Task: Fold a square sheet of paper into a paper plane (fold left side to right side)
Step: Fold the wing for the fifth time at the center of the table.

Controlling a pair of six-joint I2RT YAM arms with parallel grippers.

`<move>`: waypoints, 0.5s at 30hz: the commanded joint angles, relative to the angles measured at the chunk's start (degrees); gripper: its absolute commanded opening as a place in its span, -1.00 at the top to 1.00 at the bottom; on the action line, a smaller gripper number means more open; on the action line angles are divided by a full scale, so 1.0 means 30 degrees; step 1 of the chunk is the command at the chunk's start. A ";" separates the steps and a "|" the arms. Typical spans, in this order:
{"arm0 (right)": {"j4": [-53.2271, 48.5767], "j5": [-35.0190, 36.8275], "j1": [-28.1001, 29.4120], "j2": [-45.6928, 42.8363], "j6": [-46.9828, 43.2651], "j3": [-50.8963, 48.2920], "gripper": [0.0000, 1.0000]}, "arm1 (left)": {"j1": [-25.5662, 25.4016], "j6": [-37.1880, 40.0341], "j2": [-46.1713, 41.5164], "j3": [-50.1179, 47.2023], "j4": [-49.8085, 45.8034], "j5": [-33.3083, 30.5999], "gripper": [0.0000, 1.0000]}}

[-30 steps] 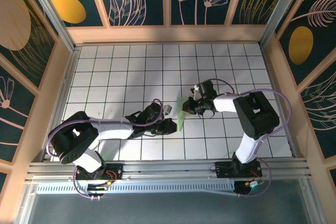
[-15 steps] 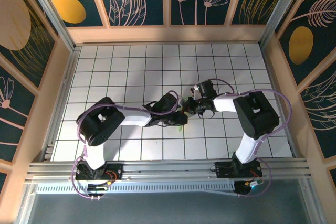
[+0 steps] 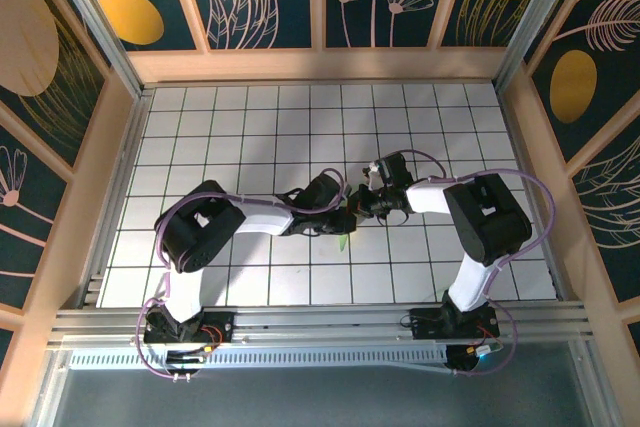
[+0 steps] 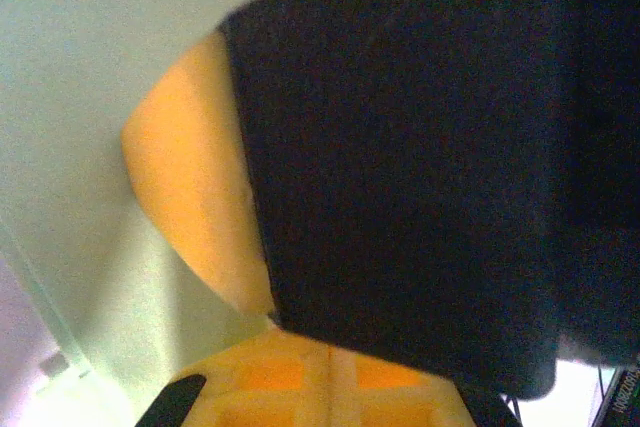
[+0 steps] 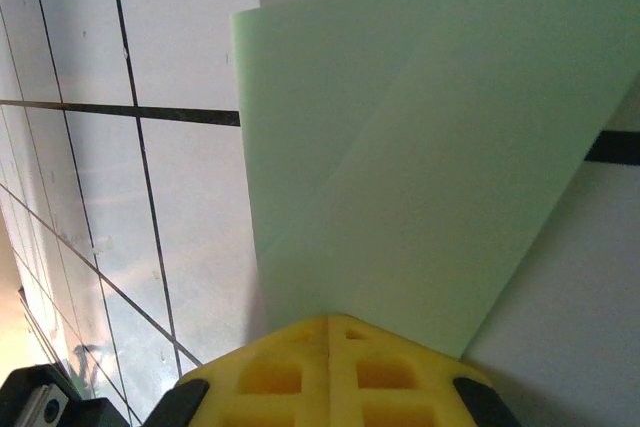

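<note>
Right wrist, right tool (image 5: pixel 328 332) pinching folded paper (image 5: pixel 430 167), top external, mere green sliver.

The square sheet of paper (image 5: pixel 430 167) is thin, pale green and unmarked. It is partly folded: a diagonal crease crosses its face, with one layer lying over another. Its free corner stands off the white grid tiles (image 5: pixel 180 37), casting a shadow. It is located near the centre of the tabletop (image 3: pixel 200 127), slightly toward the near edge.

From above, your left hand (image 3: pixel 344 219) and right hand (image 3: pixel 362 205) cover most of the paper (image 3: pixel 343 242), just a green sliver peeks out. Left wrist view's blurry, with a dark shape (image 4: pixel 430 147) blocking lots. Right wrist view crops the paper top and right.
</note>
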 commanded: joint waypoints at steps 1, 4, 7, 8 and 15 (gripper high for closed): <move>-0.2199 0.2538 0.0056 0.1424 -0.0453 -0.0706 1.00 | 0.0158 0.0403 0.0599 0.0007 -0.0677 -0.0556 1.00; -0.2316 0.2582 0.0036 0.1460 -0.0482 -0.0593 1.00 | 0.0099 0.0061 0.0433 -0.1109 0.0058 -0.0050 1.00; -0.2399 0.2652 0.0036 0.1472 -0.0519 -0.0525 1.00 | -0.0131 0.0015 0.0114 -0.1763 0.0078 0.0020 1.00; -0.2427 0.2670 0.0041 0.1479 -0.0548 -0.0519 1.00 | -0.0214 0.0019 0.0027 -0.1861 0.0030 0.0021 1.00; -0.2530 0.2714 0.0034 0.1508 -0.0570 -0.0461 1.00 | -0.1329 -0.0100 -0.0869 -0.2738 -0.0518 -0.0294 1.00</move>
